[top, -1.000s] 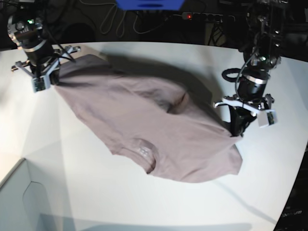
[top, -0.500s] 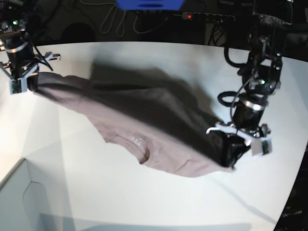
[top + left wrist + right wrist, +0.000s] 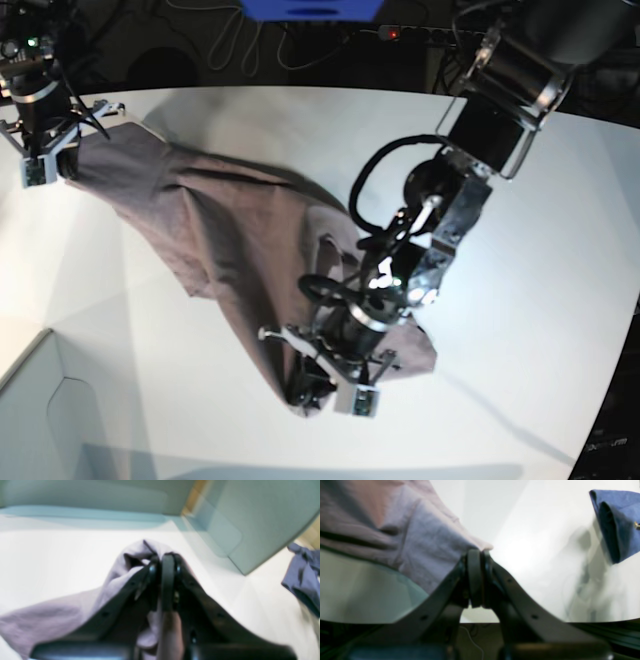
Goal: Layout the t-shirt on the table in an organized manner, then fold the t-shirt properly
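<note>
Nearest to me in the base view, I see the left hand (image 3: 322, 385) well above the table (image 3: 560, 260), its arm reaching in a long diagonal from the upper right across the middle, the wrist bent downward. Its jaws are pressed together on a bunched corner of the t-shirt (image 3: 215, 235); the left wrist view shows mauve cloth (image 3: 110, 580) wrapped over and between the closed fingers (image 3: 167, 580). Just beyond those fingers in that view stands the wall of a pale grey box (image 3: 240, 525), with a strip of bare table between. In the base view the box corner (image 3: 45, 420) sits at the lower left, apart from the hand. From the left hand the t-shirt runs as a loose, creased band diagonally up and left across the table. At its far end the right hand (image 3: 40, 165) holds the other corner near the table's far left edge, pointing down, jaws closed on the fabric; the right wrist view shows the cloth edge (image 3: 432, 542) pinched at the fingertips (image 3: 475, 562). Open white table lies right of the left arm and along the far edge. A blue cloth (image 3: 612, 522) lies off to one side in both wrist views.
</note>
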`<state>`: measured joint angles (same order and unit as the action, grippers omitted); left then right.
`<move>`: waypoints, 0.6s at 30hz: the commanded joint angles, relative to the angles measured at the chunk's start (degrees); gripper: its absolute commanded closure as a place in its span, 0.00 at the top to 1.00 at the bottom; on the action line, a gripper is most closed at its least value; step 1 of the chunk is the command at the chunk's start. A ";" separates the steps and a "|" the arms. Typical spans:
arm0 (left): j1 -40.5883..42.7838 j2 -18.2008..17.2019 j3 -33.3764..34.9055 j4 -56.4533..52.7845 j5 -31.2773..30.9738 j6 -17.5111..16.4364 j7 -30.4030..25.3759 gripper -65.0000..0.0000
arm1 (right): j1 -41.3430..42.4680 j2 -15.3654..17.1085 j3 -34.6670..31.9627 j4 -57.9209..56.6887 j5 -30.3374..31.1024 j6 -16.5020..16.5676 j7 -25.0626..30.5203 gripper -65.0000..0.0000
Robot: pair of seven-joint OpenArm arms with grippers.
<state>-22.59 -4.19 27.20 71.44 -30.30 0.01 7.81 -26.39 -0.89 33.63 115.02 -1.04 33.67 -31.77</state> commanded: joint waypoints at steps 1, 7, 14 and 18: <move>-3.39 1.50 0.54 -1.68 0.02 -0.14 -1.79 0.02 | 0.06 0.40 0.26 0.89 0.64 0.92 -0.19 0.00; -8.58 5.90 4.93 -13.55 -0.07 -0.14 -1.88 0.47 | 0.59 0.58 0.26 0.89 0.64 0.92 -1.33 0.00; -2.51 -0.61 4.67 -1.59 -0.42 0.03 -2.06 0.77 | 1.73 0.75 0.18 0.89 0.64 0.92 -1.33 0.00; 3.20 -6.06 1.33 0.60 -0.68 0.21 -2.06 0.66 | 1.91 0.75 0.18 0.89 0.64 0.92 -1.33 0.00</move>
<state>-18.00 -10.59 28.62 70.94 -30.74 0.43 7.18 -24.49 -0.80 33.61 114.96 -1.10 33.67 -34.48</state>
